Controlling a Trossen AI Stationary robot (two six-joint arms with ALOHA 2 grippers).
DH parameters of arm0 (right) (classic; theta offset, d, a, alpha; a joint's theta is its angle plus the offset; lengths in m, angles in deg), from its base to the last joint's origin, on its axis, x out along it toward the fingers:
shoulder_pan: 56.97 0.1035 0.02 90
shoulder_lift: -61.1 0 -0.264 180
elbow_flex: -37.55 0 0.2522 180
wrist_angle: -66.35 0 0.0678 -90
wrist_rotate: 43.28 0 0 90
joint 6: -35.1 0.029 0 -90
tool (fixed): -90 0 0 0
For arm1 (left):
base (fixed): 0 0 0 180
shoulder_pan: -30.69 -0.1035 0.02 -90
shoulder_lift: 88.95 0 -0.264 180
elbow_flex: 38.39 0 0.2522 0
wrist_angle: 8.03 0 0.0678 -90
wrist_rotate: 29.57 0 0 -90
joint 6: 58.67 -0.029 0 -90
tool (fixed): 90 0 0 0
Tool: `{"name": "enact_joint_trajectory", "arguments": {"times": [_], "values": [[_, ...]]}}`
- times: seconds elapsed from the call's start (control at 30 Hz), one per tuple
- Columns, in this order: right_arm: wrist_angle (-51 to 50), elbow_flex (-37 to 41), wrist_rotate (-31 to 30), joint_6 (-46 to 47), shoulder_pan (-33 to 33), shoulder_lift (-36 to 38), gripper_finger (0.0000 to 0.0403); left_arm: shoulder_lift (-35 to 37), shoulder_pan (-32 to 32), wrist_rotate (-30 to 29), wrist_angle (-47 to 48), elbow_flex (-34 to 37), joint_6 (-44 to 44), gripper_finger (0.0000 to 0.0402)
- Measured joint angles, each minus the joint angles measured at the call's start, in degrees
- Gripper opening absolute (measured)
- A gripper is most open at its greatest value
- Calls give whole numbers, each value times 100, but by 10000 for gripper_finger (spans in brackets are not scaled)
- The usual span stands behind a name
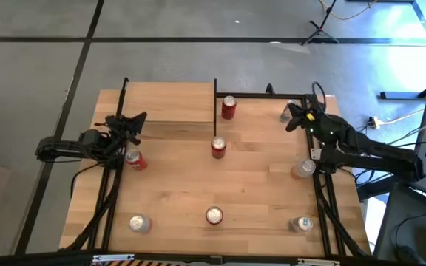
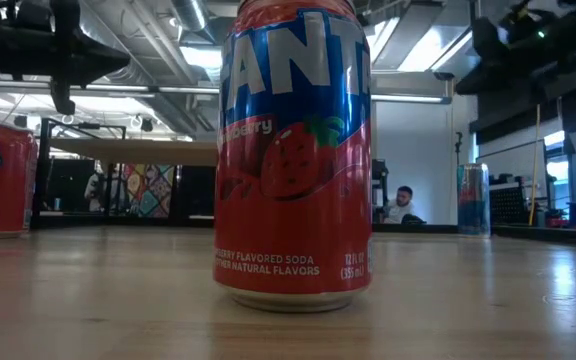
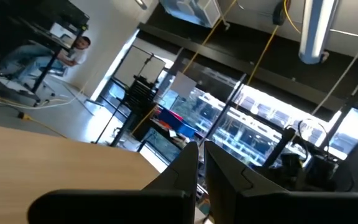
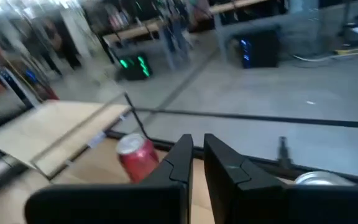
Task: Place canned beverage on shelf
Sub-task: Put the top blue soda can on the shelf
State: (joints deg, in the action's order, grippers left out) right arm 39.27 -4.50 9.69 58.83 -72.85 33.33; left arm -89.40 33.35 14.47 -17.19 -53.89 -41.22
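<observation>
- Over the table, in the high view, the left gripper is hovering with its fingers pressed together and gripping nothing, at the near edge of the light-wood shelf with thin black posts; a red soda can is standing just beside that arm. The right gripper is sitting by the table's far right corner, also pressed together and empty, close to a silver can. Two more red cans are standing near the middle, just off the shelf. No can is resting on the shelf board.
- At table height, the low view is being filled by a red and blue strawberry soda can, upright on the wood.
- Past the left wrist, the two dark fingertips are touching, and only shelf board and room are showing.
- Past the right wrist, closed fingers are pointing near a red can with a silver lid.
- Risk, as judgement: closed jaws descending on a can are likely tipping it; an arm swinging toward the shelf is risking clipping a post or the neighbouring cans.
</observation>
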Motion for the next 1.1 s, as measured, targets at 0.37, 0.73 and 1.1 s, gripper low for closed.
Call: {"name": "enact_joint_trajectory", "arguments": {"times": [0.37,0.73,1.1], "values": [[-2767,-2626,293,-204,-1455,-2276,29,0,-180,-7,-8,-4,2,22],[-4963,-4427,2146,-290,-3309,-3938,189,0,-180,22,-10,-7,11,22],[-5378,-4806,2620,-333,-3739,-4536,372,0,-180,42,-10,-9,14,22]]}}
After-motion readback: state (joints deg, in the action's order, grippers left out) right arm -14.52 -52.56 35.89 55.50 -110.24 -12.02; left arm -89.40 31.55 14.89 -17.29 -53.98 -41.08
